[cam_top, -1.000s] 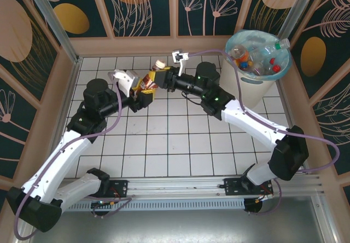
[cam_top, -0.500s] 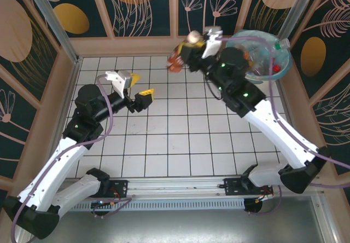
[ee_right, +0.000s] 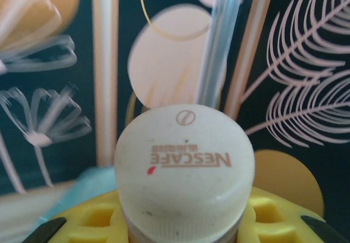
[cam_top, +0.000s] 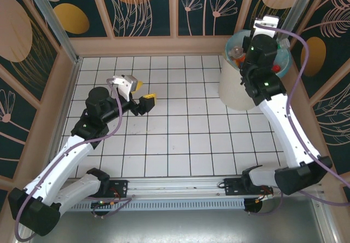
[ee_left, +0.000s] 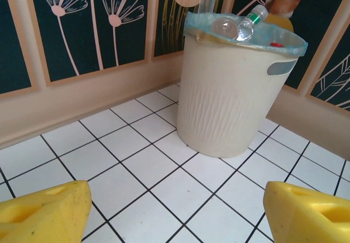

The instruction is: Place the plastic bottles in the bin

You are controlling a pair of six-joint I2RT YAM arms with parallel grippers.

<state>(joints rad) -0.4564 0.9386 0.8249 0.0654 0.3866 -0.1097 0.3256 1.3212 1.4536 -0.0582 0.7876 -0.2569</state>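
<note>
- Right hand (ee_right: 183, 224) is pressed onto the held bottle (ee_right: 184, 161). The pinch is taken just under the cream Nescafe cap, which stands up between the yellow fingers (ee_right: 93, 221).
- In the top view that hand is placed over the mouth of the bin (cam_top: 235, 90), above the rim.
- The bin is cream, with a blue-green liner folded over the rim, and stands upright on the tiled bench (cam_top: 175, 144).
- Other bottles (ee_left: 232, 27) are piled inside the bin up to rim level. One clear bottle with a green cap lies against the rim.
- Left hand (cam_top: 143, 91) is spread, with nothing between its fingers. It is well apart from the bin and pointed toward it.
- Handling, as judged:
  - The bottle is expected to be light and thin-walled.
  - The body is likely to dent or slip under a squeeze.
  - The neck and cap are judged to be the stiff part.
- The hold under the cap is judged sound, since the cap shoulder acts as a stop against sliding out. A body grip would be less secure.
- The bottle's lower part cannot be seen in the wrist view, so its tilt relative to the bin cannot be told.
- Risk, as judged: with the pile near the rim, a light bottle could bounce or roll off. Release is best made over the middle of the bin, low.
</note>
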